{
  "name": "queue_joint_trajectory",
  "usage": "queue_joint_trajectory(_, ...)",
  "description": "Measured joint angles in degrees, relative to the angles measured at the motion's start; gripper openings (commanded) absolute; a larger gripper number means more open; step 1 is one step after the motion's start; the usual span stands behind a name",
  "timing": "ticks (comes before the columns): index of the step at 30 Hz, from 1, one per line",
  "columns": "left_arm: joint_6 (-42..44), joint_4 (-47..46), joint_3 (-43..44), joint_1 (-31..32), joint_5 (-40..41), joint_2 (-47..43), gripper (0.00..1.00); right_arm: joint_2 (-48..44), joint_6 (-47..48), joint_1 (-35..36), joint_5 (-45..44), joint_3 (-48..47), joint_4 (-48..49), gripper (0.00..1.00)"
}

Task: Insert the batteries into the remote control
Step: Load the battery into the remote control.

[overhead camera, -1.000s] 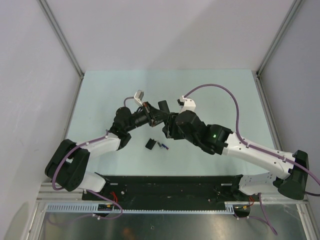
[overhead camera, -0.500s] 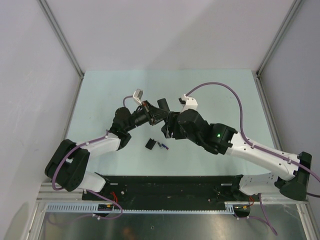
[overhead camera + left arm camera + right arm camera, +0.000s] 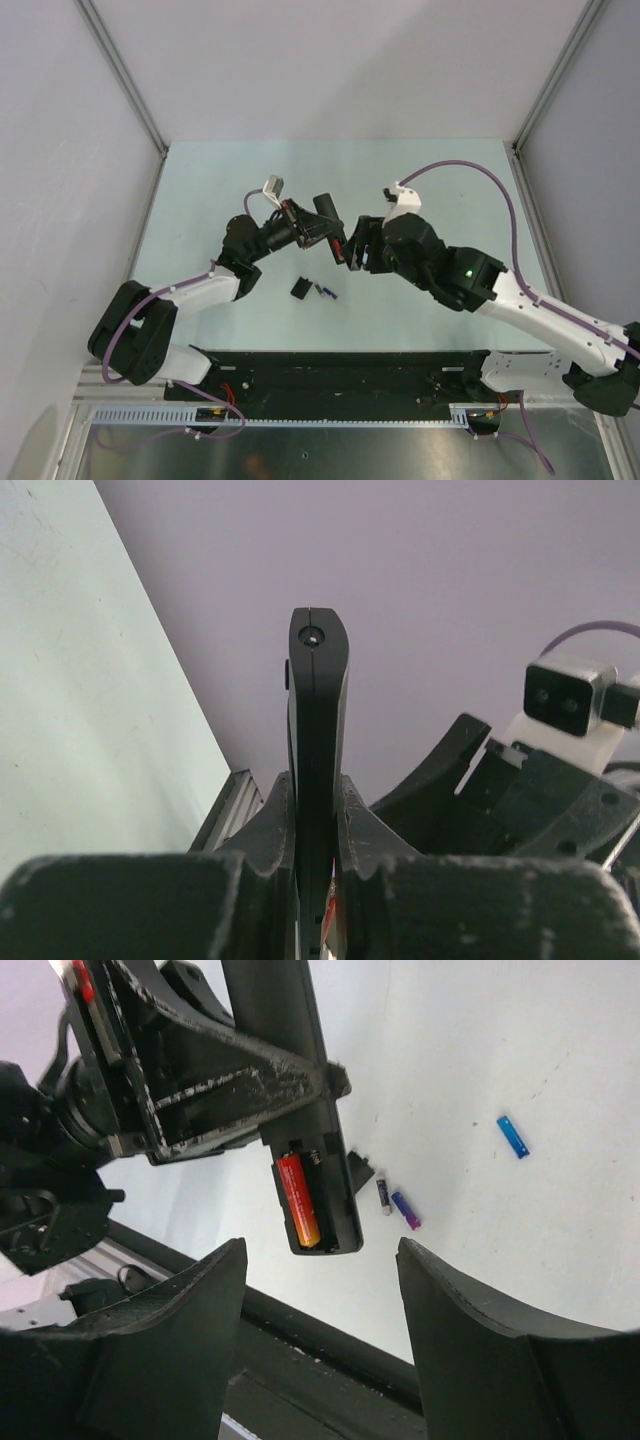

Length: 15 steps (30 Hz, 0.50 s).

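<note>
My left gripper is shut on the black remote control and holds it above the table; in the left wrist view the remote stands edge-on between the fingers. In the right wrist view its open battery bay faces the camera with the red-orange battery seated in one slot; the other slot is empty. My right gripper is open and empty, just short of the remote's lower end. One dark grey and one bluish-purple battery lie on the table below, also in the top view.
The small black back panel lies on the table beside the loose batteries. A small bright blue stick lies farther off on the table. The black base rail runs along the near edge.
My right gripper has drawn back to the right, away from the remote. The red-orange battery now shows in the remote's bay. My left gripper still holds the remote, shifted slightly.
</note>
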State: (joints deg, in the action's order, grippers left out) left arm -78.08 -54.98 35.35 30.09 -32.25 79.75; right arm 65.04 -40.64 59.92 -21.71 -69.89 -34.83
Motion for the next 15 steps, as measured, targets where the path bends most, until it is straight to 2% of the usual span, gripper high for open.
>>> queue_joint_trajectory(4, 0.0, -0.07, 0.0, 0.0, -1.92, 0.0, 0.0, -3.19, 0.28, -4.85, 5.03, 1.11, 2.56, 0.67)
queue_joint_trajectory(11, -1.27, -0.74, 0.0, 0.0, -6.34, 0.0, 0.0, -6.45, -0.61, -17.38, 24.74, 9.09, 10.88, 0.67)
queue_joint_trajectory(15, -2.75, -1.57, 0.0, 0.0, -8.74, 0.0, 0.0, -6.21, -1.49, -20.57, 36.5, 15.43, 16.35, 0.68)
